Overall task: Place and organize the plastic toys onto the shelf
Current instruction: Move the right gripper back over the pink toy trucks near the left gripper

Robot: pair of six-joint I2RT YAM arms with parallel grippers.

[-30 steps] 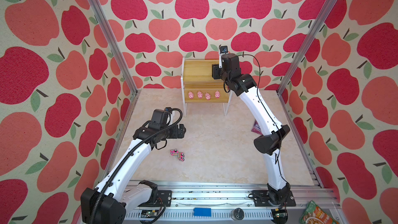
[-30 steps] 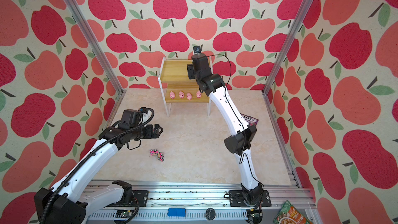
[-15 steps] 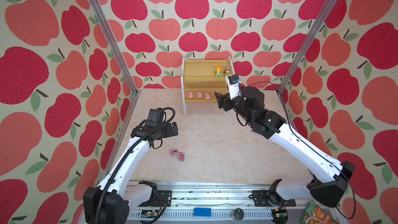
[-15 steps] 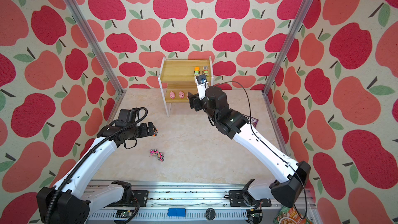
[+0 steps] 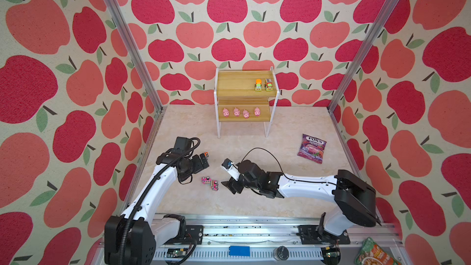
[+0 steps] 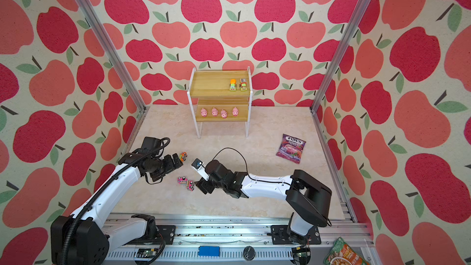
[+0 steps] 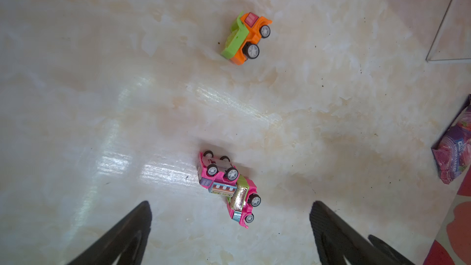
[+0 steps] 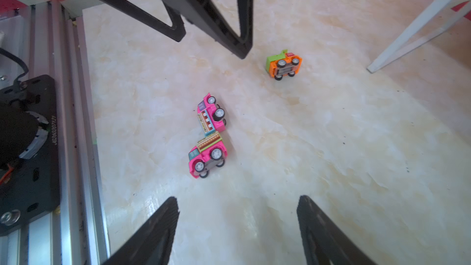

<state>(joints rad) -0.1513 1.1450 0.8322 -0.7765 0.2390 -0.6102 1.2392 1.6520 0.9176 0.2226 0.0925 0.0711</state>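
The shelf (image 5: 237, 84) (image 6: 211, 82) stands at the back wall. Two trucks (image 5: 258, 85) (image 5: 268, 84) sit on its top board and several pink pigs (image 5: 225, 112) line the lower board. Two pink trucks (image 5: 206, 180) (image 5: 214, 185) lie on their sides on the floor, touching each other. An orange-green truck (image 5: 205, 154) (image 7: 246, 38) lies tipped just beyond my left gripper (image 5: 204, 161) (image 7: 230, 205), which is open and empty above the pink trucks (image 7: 219, 172). My right gripper (image 5: 227, 185) (image 8: 238, 200) hangs open and empty just right of the pink trucks (image 8: 207, 156).
A purple candy bag (image 5: 311, 151) lies on the floor at the right. The metal rail (image 5: 229, 225) runs along the front edge, with a snack packet (image 5: 374, 253) at its right end. The shelf's white leg (image 8: 407, 29) stands beyond the orange truck.
My right arm has swung down from the shelf's top board to the floor beside the pink trucks, leaving two trucks on the top board. The left gripper has shifted and come down a little.
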